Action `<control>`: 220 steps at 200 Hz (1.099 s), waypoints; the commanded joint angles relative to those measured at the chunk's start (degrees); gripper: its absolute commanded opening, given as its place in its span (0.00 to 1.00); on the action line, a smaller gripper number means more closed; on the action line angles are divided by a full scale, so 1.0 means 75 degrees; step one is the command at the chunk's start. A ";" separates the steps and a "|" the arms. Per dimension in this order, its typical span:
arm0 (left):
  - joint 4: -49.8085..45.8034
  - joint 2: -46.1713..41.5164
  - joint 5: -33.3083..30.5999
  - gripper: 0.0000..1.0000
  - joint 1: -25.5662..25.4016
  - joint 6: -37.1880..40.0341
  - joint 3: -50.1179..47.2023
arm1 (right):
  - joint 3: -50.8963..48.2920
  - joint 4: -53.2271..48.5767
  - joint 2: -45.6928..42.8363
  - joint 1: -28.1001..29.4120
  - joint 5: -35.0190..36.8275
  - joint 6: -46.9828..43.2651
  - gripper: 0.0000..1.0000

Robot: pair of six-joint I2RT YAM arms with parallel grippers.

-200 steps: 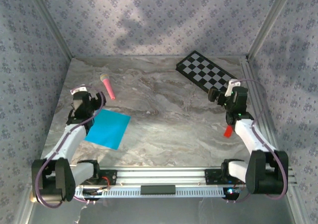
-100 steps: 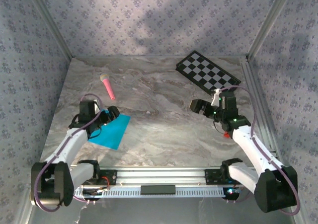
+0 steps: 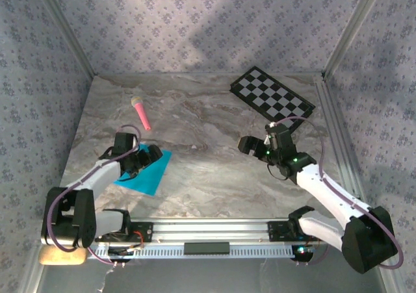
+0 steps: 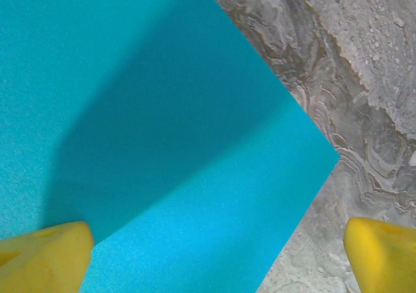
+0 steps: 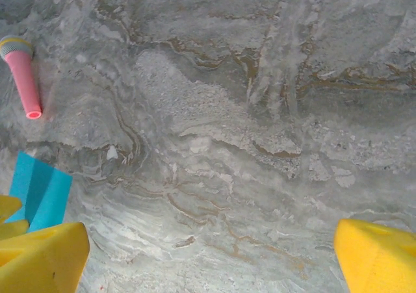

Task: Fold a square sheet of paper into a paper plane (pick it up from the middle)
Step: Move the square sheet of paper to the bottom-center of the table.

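- Left gripper [image 3: 148, 156]: spread wide, holding nothing, set low over the far right part of the paper [image 3: 144, 176]; most likely placed there for a pinch at the middle, per the task.
- From the left wrist: one finger [image 4: 42, 257] above blue paper [image 4: 162, 111], the other [image 4: 383, 254] past the paper's corner, above bare table [image 4: 364, 78]; judged off-centre for a middle grasp, so a shift further onto the paper probably needed first.
- Contact with the paper: cannot tell; only a soft shadow across it.
- Paper: flat on the table, near left, unfolded, no crease visible; lying flat, so hard to take by an edge, hence the approach from above.
- Right gripper [image 3: 247, 143]: equally wide and empty, above bare marble mid-table, facing the paper [image 5: 39, 189]; probably staged as the second hand for the first fold.
- Stick [image 3: 141, 113] beyond the paper, checkerboard [image 3: 272, 97] far right; both well apart from it, out of the way.
- Task barely begun: no grasp, no fold yet.
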 commanded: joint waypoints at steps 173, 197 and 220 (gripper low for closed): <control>-0.0497 0.3532 -0.0862 0.99 -0.2619 -0.2699 0.2864 | -0.0502 -0.1679 -0.2068 0.0511 0.1691 0.1960 0.98; -0.0587 0.3546 -0.0764 0.99 -0.3029 -0.3205 0.2797 | -0.0656 -0.1669 -0.2308 0.0511 0.1712 0.2142 0.98; -0.0253 0.3480 -0.0855 0.99 -0.3570 -0.4063 0.2447 | -0.0704 -0.1718 -0.2382 0.0491 0.1699 0.2076 0.97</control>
